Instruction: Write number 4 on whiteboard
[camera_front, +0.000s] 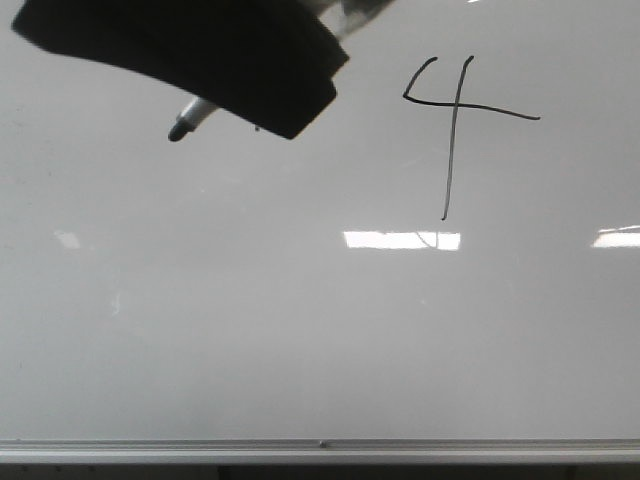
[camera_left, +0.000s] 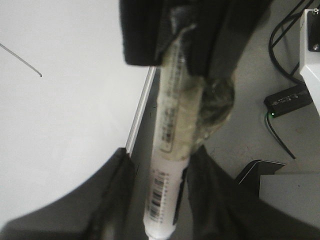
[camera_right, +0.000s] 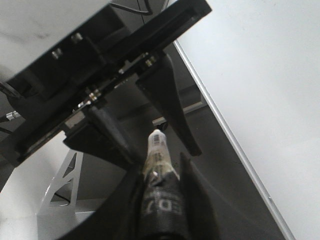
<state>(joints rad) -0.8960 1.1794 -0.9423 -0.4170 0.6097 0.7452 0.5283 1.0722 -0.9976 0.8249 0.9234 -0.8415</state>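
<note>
Filling nearly all of the front view, the whiteboard (camera_front: 250, 330) showed bright rectangular light patches and a silver edge strip (camera_front: 320, 450) along its bottom. The number 4 (camera_front: 455, 120) sat in the upper right of the board: thin black lines, open top, long vertical stroke, crossbar slanting down to the right. A dark blurred mass of an end effector (camera_front: 190, 50) hung at upper left, close to the camera, w/ a marker (camera_front: 190, 120) sticking out beneath it, dark tip pointing down-left, well apart from the 4. Couldn't tell from that view whether the tip touched the board. In the left wrist view the left end effector (camera_left: 162, 200) was closing around a white marker (camera_left: 167, 165), fingers (camera_left: 112, 190) on both sides of the barrel; barcode label visible, upper barrel wrapped in clear tape. Board edge ran just beside it, and a short bit of black line (camera_left: 22, 62) showed on the board surface. A small black box w/ green light (camera_left: 289, 99) and cables lay on the floor beyond. In the right wrist view the right end effector (camera_right: 160, 175) was clenched on a dark-wrapped pen body (camera_right: 159, 195), pale end poking up between the fingers (camera_right: 197, 200); a second black gripper assembly (camera_right: 100, 85) loomed just above it, board (camera_right: 260, 75) off to one side.
</note>
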